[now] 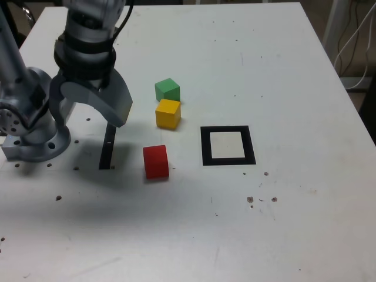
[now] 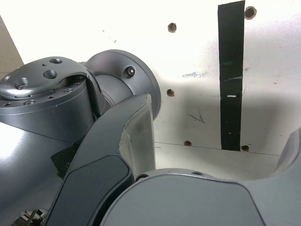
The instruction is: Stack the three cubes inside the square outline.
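Observation:
Three cubes lie apart on the white table in the exterior view: the green cube farthest back, the yellow cube just in front of it, and the red cube nearer the front. The square outline, black with a white centre, lies to the right of them with nothing in it. My gripper hangs open above the table, left of the cubes and touching none of them. In the wrist view the gripper holds nothing between its wide-spread fingers. No cube shows there.
A narrow black strip lies on the table under the gripper. The arm's grey base stands bolted at the exterior view's left. Small holes and dark specks dot the table surface. Cables hang past the far right edge.

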Tool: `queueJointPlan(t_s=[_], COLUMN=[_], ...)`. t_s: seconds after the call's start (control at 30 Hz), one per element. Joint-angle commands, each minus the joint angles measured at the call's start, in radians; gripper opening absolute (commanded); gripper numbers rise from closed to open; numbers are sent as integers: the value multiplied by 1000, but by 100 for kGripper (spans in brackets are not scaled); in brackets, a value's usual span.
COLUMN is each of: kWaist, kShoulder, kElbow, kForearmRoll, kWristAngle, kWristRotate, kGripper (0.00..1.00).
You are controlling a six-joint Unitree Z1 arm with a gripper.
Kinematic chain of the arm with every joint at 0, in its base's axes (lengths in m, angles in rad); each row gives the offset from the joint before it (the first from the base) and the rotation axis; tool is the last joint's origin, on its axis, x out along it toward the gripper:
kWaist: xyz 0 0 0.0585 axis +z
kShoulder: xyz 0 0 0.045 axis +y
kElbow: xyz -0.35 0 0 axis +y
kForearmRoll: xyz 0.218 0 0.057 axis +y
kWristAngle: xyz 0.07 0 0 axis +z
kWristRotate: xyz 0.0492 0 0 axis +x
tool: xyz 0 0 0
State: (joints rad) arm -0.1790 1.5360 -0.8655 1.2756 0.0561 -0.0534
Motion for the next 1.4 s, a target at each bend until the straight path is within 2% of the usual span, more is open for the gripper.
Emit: queueJointPlan(t_s=[0.0, 0.43, 0.63, 0.97, 1.23, 1.37], kWaist=[0, 33, 30, -86, -134, -141], kShoulder=[-8, -12, -12, 3, 106, 171], kElbow=[0, -13, -61, -267, -362, -402], kForearmRoll=[4, 10, 56, 128, 140, 132], kWristAngle=[-2, -26, -32, -17, -86, -101], kWristRotate=[-2, -15, -24, -162, -206, -210], kGripper=[100, 100, 99, 99, 99, 99])
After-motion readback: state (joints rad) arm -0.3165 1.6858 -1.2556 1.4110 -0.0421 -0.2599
